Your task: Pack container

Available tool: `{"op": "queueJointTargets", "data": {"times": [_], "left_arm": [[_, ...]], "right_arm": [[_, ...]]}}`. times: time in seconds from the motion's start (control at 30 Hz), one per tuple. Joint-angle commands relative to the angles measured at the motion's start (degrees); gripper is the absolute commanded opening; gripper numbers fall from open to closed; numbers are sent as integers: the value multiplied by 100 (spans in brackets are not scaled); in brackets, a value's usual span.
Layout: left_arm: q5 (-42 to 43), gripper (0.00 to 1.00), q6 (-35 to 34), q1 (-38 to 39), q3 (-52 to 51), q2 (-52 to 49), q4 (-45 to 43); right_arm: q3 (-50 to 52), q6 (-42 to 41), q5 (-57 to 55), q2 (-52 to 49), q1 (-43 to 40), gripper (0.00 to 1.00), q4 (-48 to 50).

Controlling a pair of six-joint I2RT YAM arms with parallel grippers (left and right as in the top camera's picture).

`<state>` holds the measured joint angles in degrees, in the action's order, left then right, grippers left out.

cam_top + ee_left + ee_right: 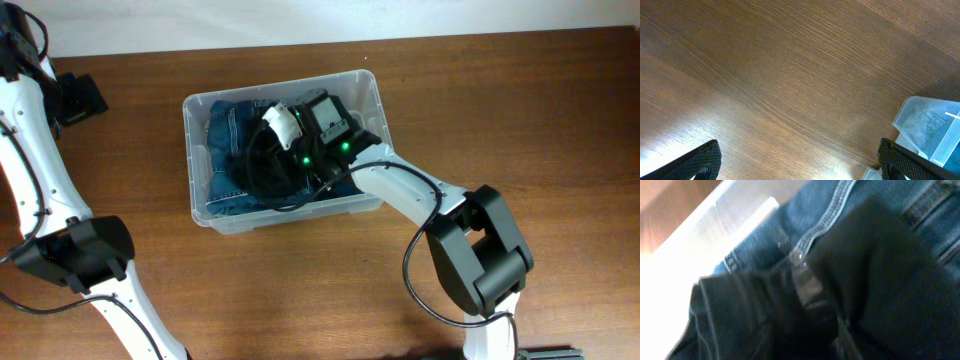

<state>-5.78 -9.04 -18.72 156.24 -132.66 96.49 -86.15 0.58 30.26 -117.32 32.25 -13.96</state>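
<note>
The table (pixel 520 110) is bare wood around the work, and the container (pixel 372 95) sits near its middle. Inside it, folded blue jeans (pixel 222 150) cover most of the floor. A bundle of dark fabric (pixel 262 170) lies on top of them toward the near wall. I judge the step in hand to be settling that dark piece into the container.

To do this well, I would press the dark fabric flat onto the denim and well inside the walls, so nothing drapes over the rim. I would let go only once it lies low. On the way out I want to rise straight up. A finger snagged in a fold would drag the cloth back out, and the light plastic container could slide or tip with it.

My right gripper (pixel 305 150) is down inside the container, hard against the cloth. Its wrist camera shows only blurred dark fabric over a denim seam, so I cannot tell how far its jaws stand apart or whether they have hold of anything. My left gripper (pixel 800 165) hangs over bare wood well to the left, jaws spread wide and holding nothing. 1 corner of the container shows at the edge of its view.
</note>
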Motion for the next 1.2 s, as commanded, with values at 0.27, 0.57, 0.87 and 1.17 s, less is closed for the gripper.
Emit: {"op": "queueJointTargets", "data": {"times": [0.27, 0.57, 0.87, 1.17], "left_arm": [[17, 99, -33, -9, 87, 24, 2], [17, 99, -33, -9, 87, 24, 2], [17, 99, -33, -9, 87, 24, 2], [17, 99, -33, -9, 87, 24, 2]], "right_arm": [[-1685, -4, 98, 1794, -625, 98, -1976], [-1690, 2, -96, 3097, -1882, 98, -3077], [-1690, 498, -90, 4109, -4336, 98, -4625], [-1585, 673, -1268, 5615, -4819, 98, -4955]]}}
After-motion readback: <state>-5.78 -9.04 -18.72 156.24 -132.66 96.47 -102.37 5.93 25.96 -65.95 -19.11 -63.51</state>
